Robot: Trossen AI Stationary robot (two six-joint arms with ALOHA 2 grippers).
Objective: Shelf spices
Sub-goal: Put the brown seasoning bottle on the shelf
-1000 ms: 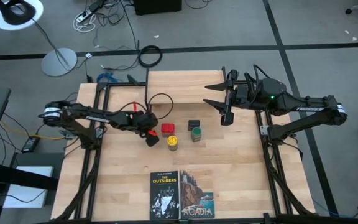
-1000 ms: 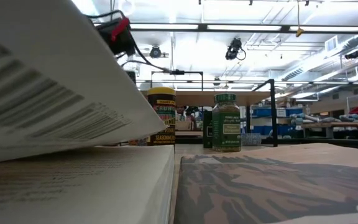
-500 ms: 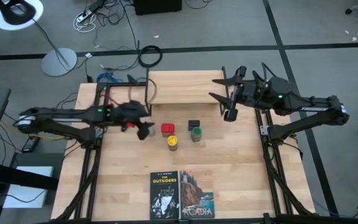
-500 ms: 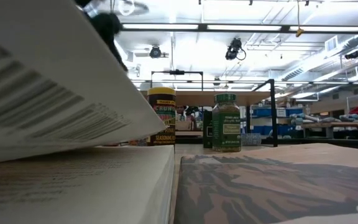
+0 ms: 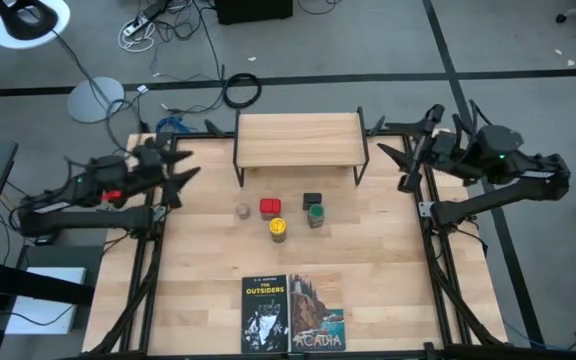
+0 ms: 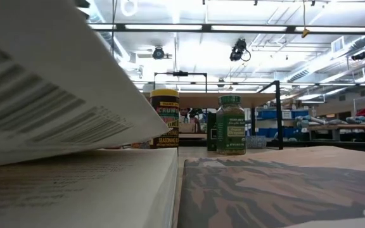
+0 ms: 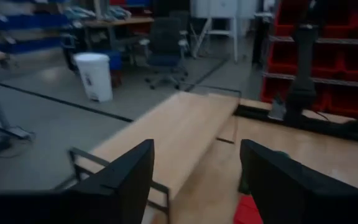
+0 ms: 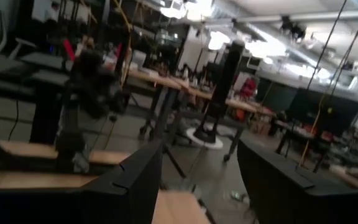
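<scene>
Left gripper point(image 5: 175, 172) open, empty, at the table's left edge. 5 spices on the table in front of the bare shelf point(image 5: 298, 140): small grey-topped one, red tin point(image 5: 269, 207), yellow-lidded jar point(image 5: 278, 229), dark tin point(image 5: 312, 200), green-lidded jar point(image 5: 315, 213). Likely light, rigid, smooth; grip the sides. Right gripper point(image 5: 408, 160) open, empty, at the right edge.

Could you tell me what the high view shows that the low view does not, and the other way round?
Only the high view shows both arms pulled back, the left gripper at the table's left edge and the right gripper at its right edge, both open and empty, plus the red tin and the small grey-topped spice. Only the low view shows the jars' labels and the ceiling lights behind. Both show the yellow-lidded jar, the green-lidded jar, the dark tin, the shelf with nothing on top, and the two books.
</scene>
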